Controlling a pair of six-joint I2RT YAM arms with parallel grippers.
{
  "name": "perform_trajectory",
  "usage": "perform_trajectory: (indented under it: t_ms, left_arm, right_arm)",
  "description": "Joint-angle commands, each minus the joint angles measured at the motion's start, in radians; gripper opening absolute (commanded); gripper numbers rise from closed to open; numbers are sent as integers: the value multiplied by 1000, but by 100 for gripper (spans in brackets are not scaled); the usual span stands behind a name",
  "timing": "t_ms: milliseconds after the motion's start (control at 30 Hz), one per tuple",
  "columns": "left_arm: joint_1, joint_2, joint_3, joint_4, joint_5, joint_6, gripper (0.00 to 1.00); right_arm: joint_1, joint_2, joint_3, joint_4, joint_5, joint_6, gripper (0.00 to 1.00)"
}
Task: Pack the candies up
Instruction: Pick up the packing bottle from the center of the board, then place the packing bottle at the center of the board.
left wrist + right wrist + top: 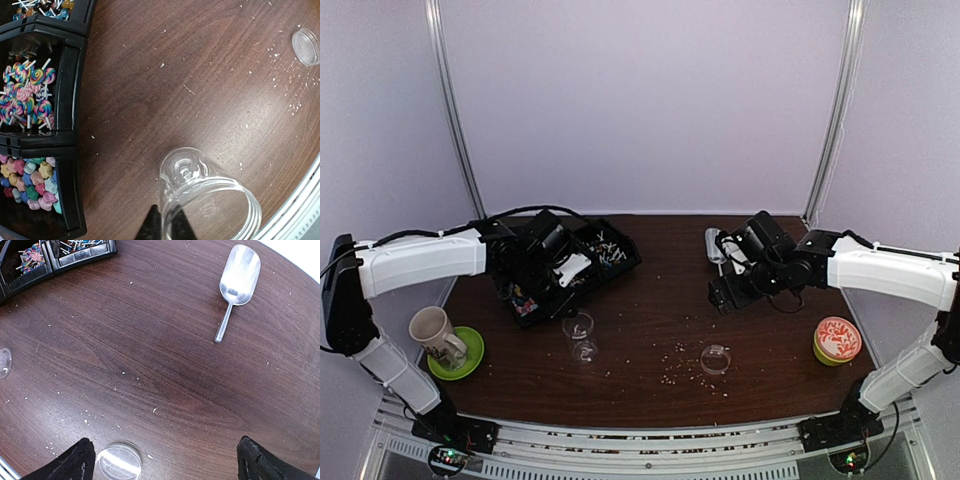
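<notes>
Left gripper (166, 222) pinches the rim of a clear jar (215, 197) beside a black tray (67, 90) of candies (25, 100); right gripper (165, 445) hangs wide open above a clear lid (118, 462).

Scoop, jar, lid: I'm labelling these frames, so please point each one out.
Scoop (241, 272): right wrist view, on its bowl.
Jar (215, 197): left wrist view, on its clear side wall.
Lid (306, 46): left wrist view, on its flat centre.
</notes>
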Motion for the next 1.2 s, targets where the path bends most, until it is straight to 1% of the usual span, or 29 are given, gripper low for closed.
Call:
perform_trajectory:
  t_ms: [0,100,333,500,667,833,1067,1167]
  left_arm:
    - [-6,8,1,-5,22,19,4]
    - [-9,8,5,-4,28,18,0]
    - [-19,21,57,-2,38,10,0]
    - [-26,64,149,-1,36,-4,0]
    - [-31,147,290,-1,63,-14,0]
    - [-46,268,448,-7,68,-20,0]
    - [-52,452,700,-78,1,-20,0]
    - [-56,514,785,-96,-18,-27,0]
  right_arm:
    - [2,-21,-8,-8,27,-5,100]
    - [2,-20,-7,-9,29,-5,100]
    - [2,-29,-3,-18,51,2,100]
    - [-1,-40,3,-33,104,28,99]
    - [-13,-57,4,-61,154,56,99]
    - [-38,-92,-15,-67,181,82,100]
    - [-59,-137,-40,-74,184,93,100]
    - [-65,-147,-47,-75,186,95,100]
